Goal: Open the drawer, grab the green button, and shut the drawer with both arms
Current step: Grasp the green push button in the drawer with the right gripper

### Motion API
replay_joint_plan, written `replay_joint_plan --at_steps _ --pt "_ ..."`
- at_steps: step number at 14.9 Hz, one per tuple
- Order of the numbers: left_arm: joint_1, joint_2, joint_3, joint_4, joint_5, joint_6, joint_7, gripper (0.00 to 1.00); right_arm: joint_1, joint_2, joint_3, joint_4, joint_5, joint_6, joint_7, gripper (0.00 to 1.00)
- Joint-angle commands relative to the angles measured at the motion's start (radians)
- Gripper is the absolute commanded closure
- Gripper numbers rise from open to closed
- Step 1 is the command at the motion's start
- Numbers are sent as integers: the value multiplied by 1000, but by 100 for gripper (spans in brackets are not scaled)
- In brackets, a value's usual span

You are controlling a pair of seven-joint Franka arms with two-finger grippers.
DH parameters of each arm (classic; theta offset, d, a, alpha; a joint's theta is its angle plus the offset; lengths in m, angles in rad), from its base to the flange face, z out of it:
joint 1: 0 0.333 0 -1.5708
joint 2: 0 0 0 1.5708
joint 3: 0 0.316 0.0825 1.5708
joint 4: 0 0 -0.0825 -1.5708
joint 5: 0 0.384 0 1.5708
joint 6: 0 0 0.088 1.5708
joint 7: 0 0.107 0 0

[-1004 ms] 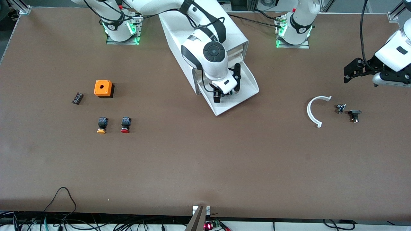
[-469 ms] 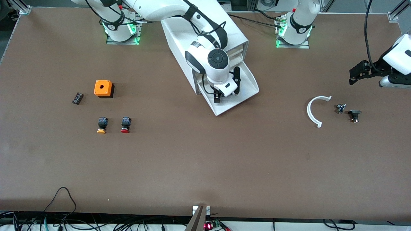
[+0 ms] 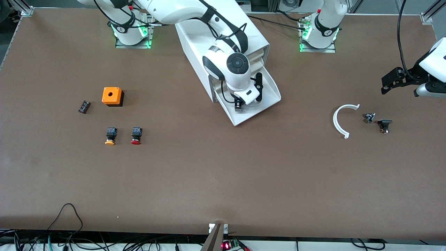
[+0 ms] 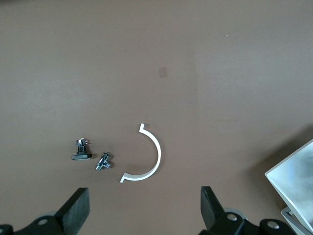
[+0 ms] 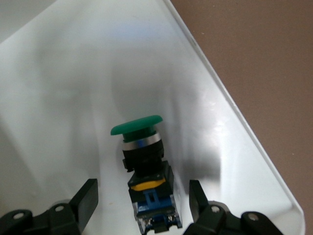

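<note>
While the left gripper [image 3: 386,84] waits jaws apart, the right gripper [image 5: 142,196] straddles the button [image 5: 144,169], unclamped

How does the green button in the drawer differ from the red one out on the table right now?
The green button lies in the open drawer, between the open jaws of the right gripper; the red button lies on the bare table toward the right arm's end, beside a yellow button, with no gripper near. Caps differ: green versus red. Both lie on their sides and share a dark body.
</note>
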Motion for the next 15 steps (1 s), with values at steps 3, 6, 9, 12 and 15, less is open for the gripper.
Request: replay_joint_plan --at_steps 3,6,9,12,15 --pt "2 18 4 31 -12 -5 -2 0 18 23 -5 32 -60 5 -3 61" --pt "1 38 4 39 -14 0 2 0 20 13 -5 46 -61 5 -2 80" --pt "-10 87 -6 43 -6 -4 5 0 14 7 -4 79 -60 5 9 89" --pt "1 100 -5 59 -6 -51 -1 0 -20 -55 -4 82 -54 -4 57 90" --pt "1 104 -5 71 -15 -51 7 0 -103 -129 -4 64 -49 -9 145 90"
